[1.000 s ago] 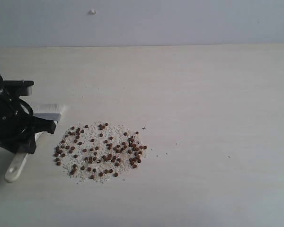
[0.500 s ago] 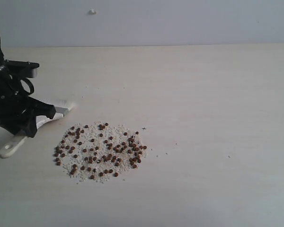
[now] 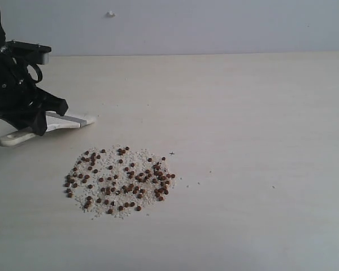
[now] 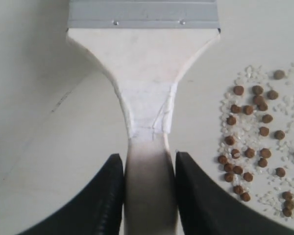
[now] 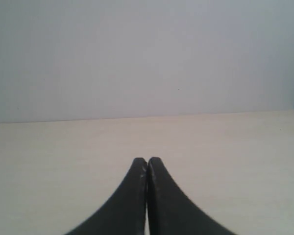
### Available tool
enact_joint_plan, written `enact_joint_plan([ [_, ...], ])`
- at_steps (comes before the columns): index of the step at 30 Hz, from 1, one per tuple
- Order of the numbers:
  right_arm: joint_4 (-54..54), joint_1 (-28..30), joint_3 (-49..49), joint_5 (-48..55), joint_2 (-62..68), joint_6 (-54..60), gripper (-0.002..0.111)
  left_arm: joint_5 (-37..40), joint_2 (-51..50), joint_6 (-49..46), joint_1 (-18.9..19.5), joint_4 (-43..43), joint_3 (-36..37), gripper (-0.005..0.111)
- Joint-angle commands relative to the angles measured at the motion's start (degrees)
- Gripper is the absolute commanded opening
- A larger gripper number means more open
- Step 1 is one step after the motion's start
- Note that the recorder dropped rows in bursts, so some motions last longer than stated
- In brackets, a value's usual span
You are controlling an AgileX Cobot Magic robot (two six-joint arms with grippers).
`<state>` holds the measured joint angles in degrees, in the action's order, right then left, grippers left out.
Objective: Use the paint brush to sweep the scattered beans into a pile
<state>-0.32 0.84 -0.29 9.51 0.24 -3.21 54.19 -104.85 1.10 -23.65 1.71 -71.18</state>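
Note:
The beans [image 3: 120, 180], reddish-brown and mixed with whitish grains, lie in a loose round patch on the table left of centre. My left gripper [image 3: 50, 116] is behind and to the left of the patch, shut on the cream handle of the paint brush [image 3: 73, 120]. The brush lies nearly level, with its ferrule and white bristles pointing right, apart from the beans. In the left wrist view the handle [image 4: 144, 73] runs between both fingers of the left gripper [image 4: 149, 161], with beans [image 4: 255, 132] off to one side. My right gripper [image 5: 147, 161] is shut with nothing in it and does not appear in the exterior view.
The pale wooden table [image 3: 243, 141] stretches to the right of the patch, with a few stray specks [image 3: 172, 153] near it. A grey wall [image 3: 214, 25] stands along the back edge.
My left gripper has risen and moved toward the back with the brush. The brush has turned a little and stayed nearly level. The beans have not moved.

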Motion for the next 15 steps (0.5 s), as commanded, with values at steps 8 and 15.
enact_joint_plan([
  [8,3.2,0.2,0.3,-22.8,1.5,-10.4,0.000,2.8,-5.8,-1.1,-0.3,1.8,-5.4,0.000],
  [15,2.4,0.2,0.3,-37.0,8.1,-24.2,0.000,6.2,-5.9,-1.1,-0.3,2.0,-9.0,0.000],
])
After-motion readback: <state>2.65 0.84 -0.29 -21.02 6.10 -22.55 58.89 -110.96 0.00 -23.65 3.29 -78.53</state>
